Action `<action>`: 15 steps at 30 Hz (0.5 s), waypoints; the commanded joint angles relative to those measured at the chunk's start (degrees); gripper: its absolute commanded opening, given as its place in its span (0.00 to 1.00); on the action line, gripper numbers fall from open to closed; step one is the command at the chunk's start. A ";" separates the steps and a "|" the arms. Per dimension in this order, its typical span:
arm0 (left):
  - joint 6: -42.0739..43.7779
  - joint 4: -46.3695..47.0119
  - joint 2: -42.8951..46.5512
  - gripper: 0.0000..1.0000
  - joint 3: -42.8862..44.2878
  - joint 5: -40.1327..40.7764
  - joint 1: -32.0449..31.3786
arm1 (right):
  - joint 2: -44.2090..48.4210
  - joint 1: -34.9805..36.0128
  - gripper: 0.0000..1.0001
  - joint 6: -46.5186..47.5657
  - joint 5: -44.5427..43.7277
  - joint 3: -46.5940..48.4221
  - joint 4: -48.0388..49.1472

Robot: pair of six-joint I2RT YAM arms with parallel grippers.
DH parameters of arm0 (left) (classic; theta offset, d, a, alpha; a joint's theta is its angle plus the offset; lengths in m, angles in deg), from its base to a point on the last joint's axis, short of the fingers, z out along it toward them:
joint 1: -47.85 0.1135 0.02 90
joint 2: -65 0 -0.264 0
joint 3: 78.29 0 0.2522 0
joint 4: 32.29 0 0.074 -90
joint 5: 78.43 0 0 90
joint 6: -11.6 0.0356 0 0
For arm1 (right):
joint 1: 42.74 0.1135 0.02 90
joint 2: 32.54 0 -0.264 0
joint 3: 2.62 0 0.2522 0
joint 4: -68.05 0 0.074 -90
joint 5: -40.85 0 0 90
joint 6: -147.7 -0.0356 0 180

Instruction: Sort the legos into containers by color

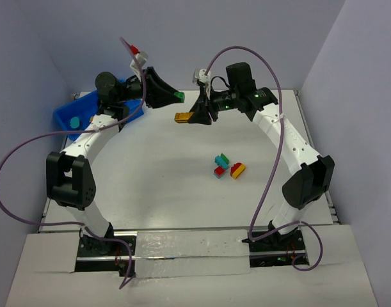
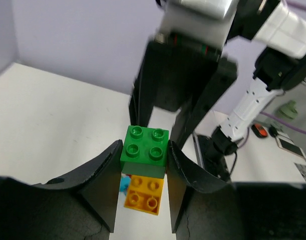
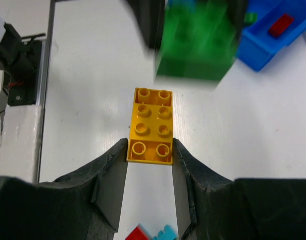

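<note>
A green lego [image 2: 145,147] is clamped between my left gripper's fingers, and that gripper [image 2: 145,150] is shut on it above the table's far middle [image 1: 176,96]. Just below and to its right, my right gripper [image 3: 150,145] is shut on the near end of a long yellow lego [image 3: 151,125], which sticks out to the left [image 1: 182,117]. The blue container [image 1: 70,115] stands at the far left, with a teal lego [image 1: 73,120] and a red lego [image 3: 281,25] inside. A small pile of legos [image 1: 227,166] lies on the table at centre right.
The pile has teal, green, red and yellow-striped bricks close together. The two grippers hang close to each other, tips nearly meeting. Walls close in the table at the back and on both sides. A purple cable loops off each arm.
</note>
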 commanded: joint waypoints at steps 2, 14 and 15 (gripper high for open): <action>-3.94 5.39 0.80 0.00 5.29 5.18 3.99 | -1.19 0.54 0.00 4.31 -2.19 -0.40 -4.80; 27.61 -41.35 8.83 0.00 3.46 23.43 24.78 | -3.79 0.45 0.00 -0.21 -6.47 2.38 -2.37; 32.20 -47.98 8.20 0.00 5.12 27.79 26.01 | -4.02 0.45 0.00 -1.08 -7.00 2.43 -1.49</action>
